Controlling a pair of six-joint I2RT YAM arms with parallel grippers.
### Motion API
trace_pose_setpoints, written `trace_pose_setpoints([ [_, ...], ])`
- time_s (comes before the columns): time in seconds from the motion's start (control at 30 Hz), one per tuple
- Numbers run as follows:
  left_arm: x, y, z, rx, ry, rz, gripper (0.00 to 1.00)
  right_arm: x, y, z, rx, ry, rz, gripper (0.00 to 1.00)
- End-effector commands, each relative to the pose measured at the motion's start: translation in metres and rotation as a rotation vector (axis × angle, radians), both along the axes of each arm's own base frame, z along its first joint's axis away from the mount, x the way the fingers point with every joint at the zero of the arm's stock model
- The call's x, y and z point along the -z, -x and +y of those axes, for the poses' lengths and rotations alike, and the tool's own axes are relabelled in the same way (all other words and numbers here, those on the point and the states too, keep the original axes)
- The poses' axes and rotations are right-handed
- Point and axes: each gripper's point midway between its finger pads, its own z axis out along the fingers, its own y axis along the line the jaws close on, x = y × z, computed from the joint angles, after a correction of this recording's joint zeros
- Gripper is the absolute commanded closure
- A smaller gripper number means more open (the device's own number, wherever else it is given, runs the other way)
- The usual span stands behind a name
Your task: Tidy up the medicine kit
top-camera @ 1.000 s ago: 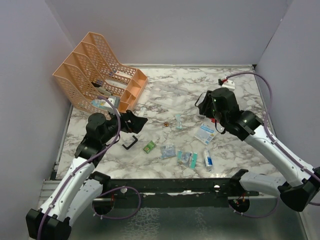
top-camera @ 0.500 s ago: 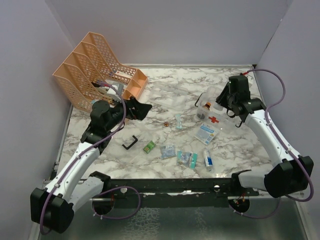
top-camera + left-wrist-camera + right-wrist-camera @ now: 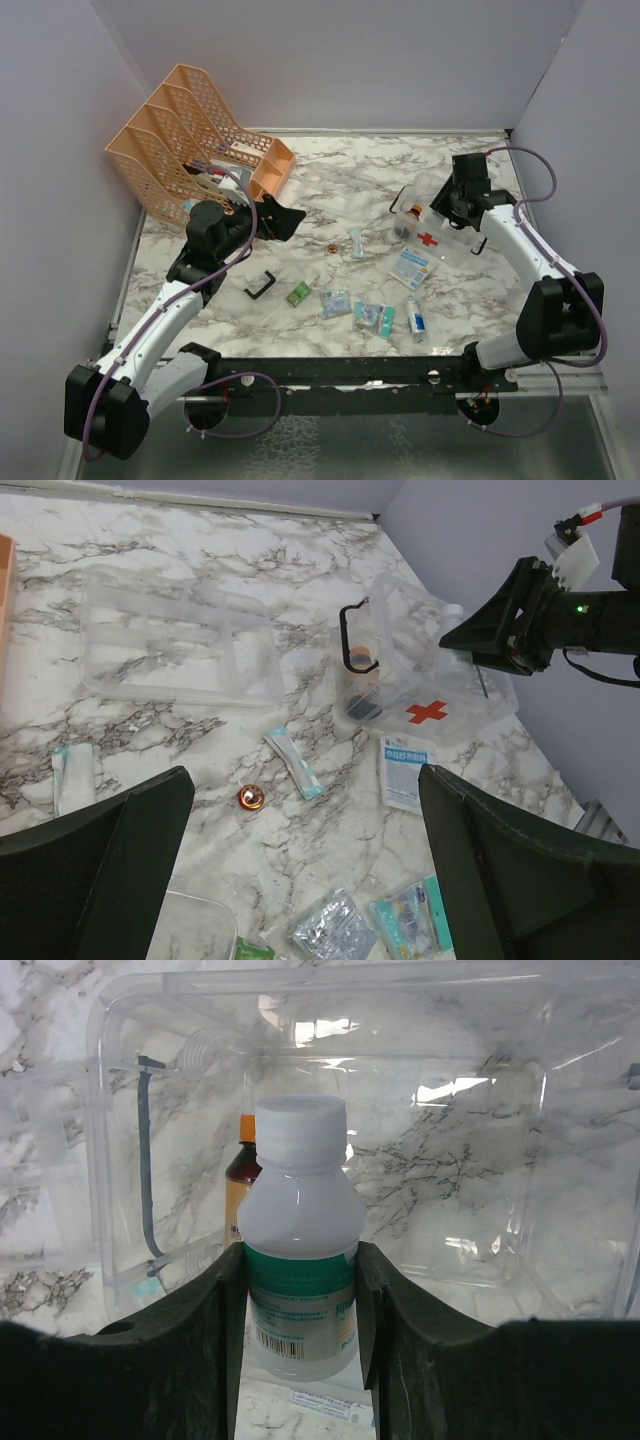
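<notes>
Left of the left claw: a peach file rack (image 3: 190,130) stands close beside the wrist; it is no part of the job.
Left claw (image 3: 283,222): jaws spread fully apart with nothing between them, held above the marble table (image 3: 330,170).
Ahead of the left claw: a clear divider tray (image 3: 180,645) lies flat. A copper-coloured disc (image 3: 250,798) and a teal-edged strip (image 3: 293,763) lie nearer the fingers.
Back from the left claw, toward the arm bases: a black U-shaped clip (image 3: 260,286), then to its right loose sachets (image 3: 373,317) and a white tube (image 3: 416,325).
Medicine kit (image 3: 430,695): well apart from the left claw, across the table to its right. It sits directly in front of the right claw's fingertips with its open side toward them. The red cross shows on the near side wall and the black handle is on the side facing the left claw. A brown bottle (image 3: 243,1175) is already inside.
Right claw (image 3: 452,205): clamped on a white bottle (image 3: 298,1200) with a green label, gripped around the body, cap toward the kit's opening.
Handling, as a judgement: the kit looks light, thin-walled and glossy. It is likely stiff at the corners but springy in the panels, and apt to skate on the marble when pushed.
Where to hold, as a judgement: take the black handle or pinch a rim wall near a corner, not a mid-panel. The free left claw could brace the handle side while the bottle goes in.
</notes>
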Motion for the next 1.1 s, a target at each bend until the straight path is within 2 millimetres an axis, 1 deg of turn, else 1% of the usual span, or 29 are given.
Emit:
trace_pose_setpoints([
  [0.0,-0.011,0.006,-0.003,0.024,0.034,-0.030,0.01,-0.003,-0.018,0.004,0.023,-0.039,-0.044,0.68],
  [0.1,-0.010,0.007,-0.001,0.013,0.041,-0.032,0.01,0.007,-0.018,0.005,0.014,-0.041,-0.020,0.66],
  [0.2,-0.007,0.007,0.000,0.001,0.046,-0.020,0.01,0.012,-0.021,0.012,-0.052,-0.054,-0.014,0.65],
  [0.33,-0.006,0.010,0.001,0.000,0.063,-0.024,0.01,0.032,-0.019,0.012,-0.071,-0.062,0.060,0.64],
  [0.47,-0.005,0.009,0.002,-0.005,0.052,-0.022,0.01,0.039,-0.018,0.019,-0.075,-0.106,0.073,0.64],
  [0.57,-0.004,0.009,0.001,-0.002,0.055,-0.018,0.01,0.044,-0.022,0.026,-0.080,-0.149,0.062,0.64],
  [0.7,-0.003,0.008,0.003,-0.013,0.047,-0.021,0.01,0.059,-0.025,0.034,-0.095,-0.183,0.101,0.64],
  [0.77,-0.002,0.007,0.004,-0.019,0.042,-0.018,0.01,0.066,-0.024,0.034,-0.085,-0.182,0.123,0.64],
  [0.93,0.001,0.005,0.005,-0.028,0.035,-0.010,0.01,0.069,-0.020,0.025,-0.058,-0.145,0.124,0.64],
  [1.07,0.002,0.004,0.006,-0.035,0.034,-0.009,0.01,0.079,-0.017,0.029,-0.083,-0.155,0.154,0.64],
])
